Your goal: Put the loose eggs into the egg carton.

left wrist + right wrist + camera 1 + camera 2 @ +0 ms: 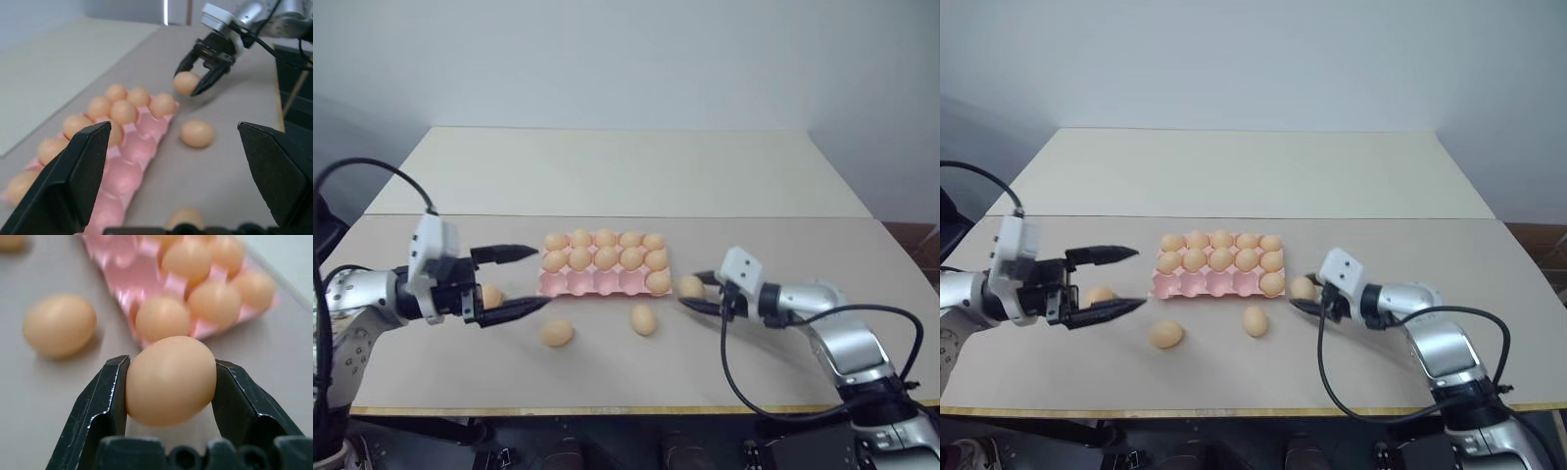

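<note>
The pink egg carton (592, 284) lies mid-table; its two back rows are full of eggs, and the front row holds one egg at its right end. My right gripper (690, 291) sits just right of the carton, shut on a loose egg (170, 379) gripped between its black fingers (105, 396). Left of the carton, my left gripper (540, 279) hovers wide open and empty, with another loose egg (491, 295) on the table beside its fingers. Two more loose eggs (558, 333) (643, 319) rest in front of the carton.
The beige table's front edge (607, 409) runs close below the eggs. A second, paler table (626, 166) adjoins at the back. A black cable (744, 392) loops from my right wrist over the table front.
</note>
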